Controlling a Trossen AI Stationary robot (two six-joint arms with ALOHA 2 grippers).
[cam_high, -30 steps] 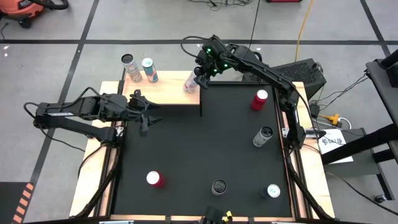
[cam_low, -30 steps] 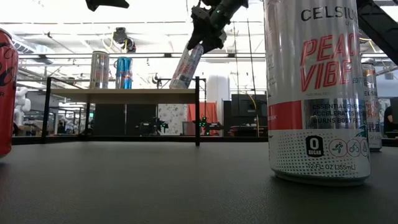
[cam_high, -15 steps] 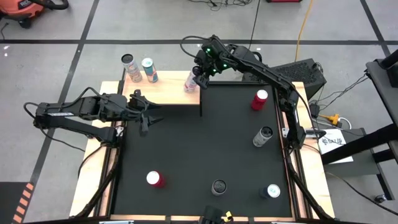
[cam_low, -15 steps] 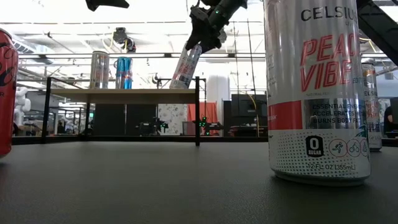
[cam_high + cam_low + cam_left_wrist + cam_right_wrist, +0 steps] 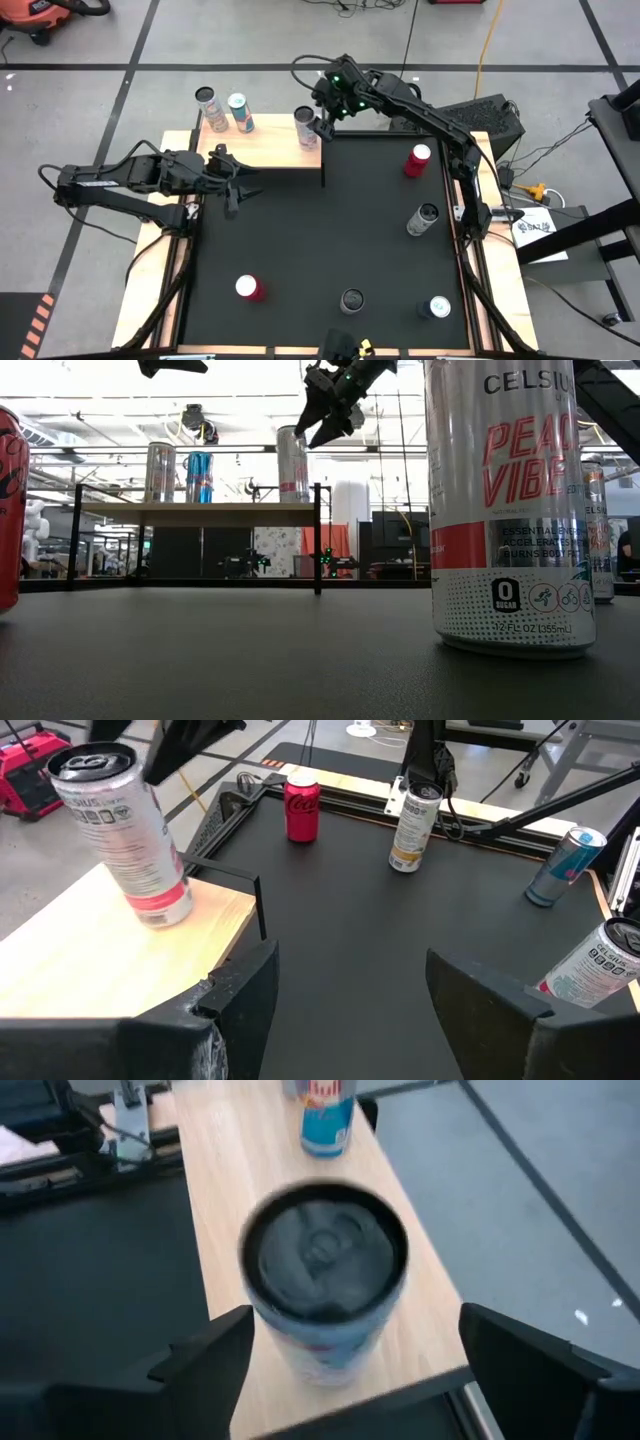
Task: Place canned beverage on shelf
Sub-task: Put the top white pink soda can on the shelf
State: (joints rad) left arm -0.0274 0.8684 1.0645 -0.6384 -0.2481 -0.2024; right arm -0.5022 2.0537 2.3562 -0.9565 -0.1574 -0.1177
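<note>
Black table [image 5: 330, 240] w/ wood shelf [image 5: 265, 152] at its back left. Can [image 5: 306, 127] stands upright on shelf's right end. Right gripper [image 5: 322, 112] just above can, fingers wide apart, holding nothing. Left gripper [image 5: 235, 188] by shelf's front, fingers apart, empty.

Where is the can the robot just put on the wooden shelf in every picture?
High view: the can stands at the shelf's right end.
Low view: the can stands upright above the shelf's black corner leg.
Left wrist view: the can stands on the wood.
Right wrist view: the can seen from above.
Shared landmark: the shelf.
</note>
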